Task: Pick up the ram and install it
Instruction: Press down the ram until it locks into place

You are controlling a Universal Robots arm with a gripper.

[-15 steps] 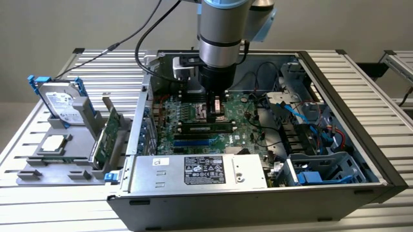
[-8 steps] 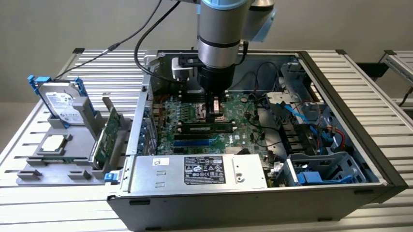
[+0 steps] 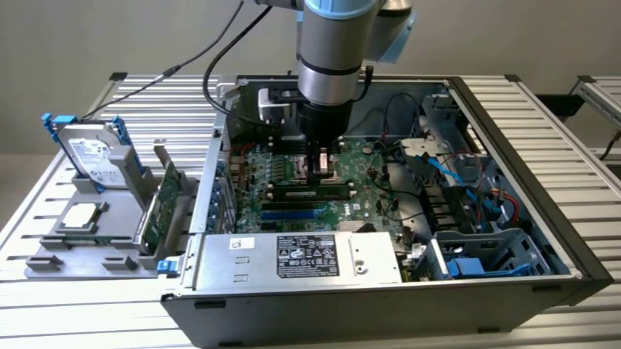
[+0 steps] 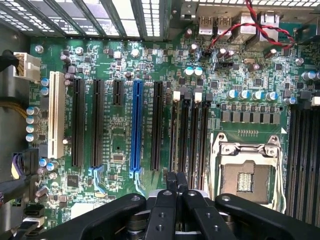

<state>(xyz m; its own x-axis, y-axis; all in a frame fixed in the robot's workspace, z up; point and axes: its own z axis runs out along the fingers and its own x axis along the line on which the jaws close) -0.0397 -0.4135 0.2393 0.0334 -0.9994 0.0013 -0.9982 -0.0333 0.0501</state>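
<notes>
**A:** Big open computer case (image 3: 388,313) on the slatted table (image 3: 543,94), and the robot arm (image 3: 330,43) goes straight down into it.

**B:** Silver power supply (image 3: 301,254) along the near edge, green motherboard (image 3: 250,211) behind it. Where's the ram?

**A:** The ram (image 3: 310,193) stands upright in a memory slot in the middle of the board, a green stick with black chips. I can't tell whether it's clicked in.

**B:** And the gripper?

**A:** The gripper (image 3: 318,164) hangs over the memory slots, just beside the ram on its far side. Whether it touches the stick, I can't say.

**B:** Carrying anything?

**A:** No. From the wrist, the gripper (image 4: 176,176) has its black fingers (image 4: 171,182) pressed together with nothing between them, above the black slots.
</notes>
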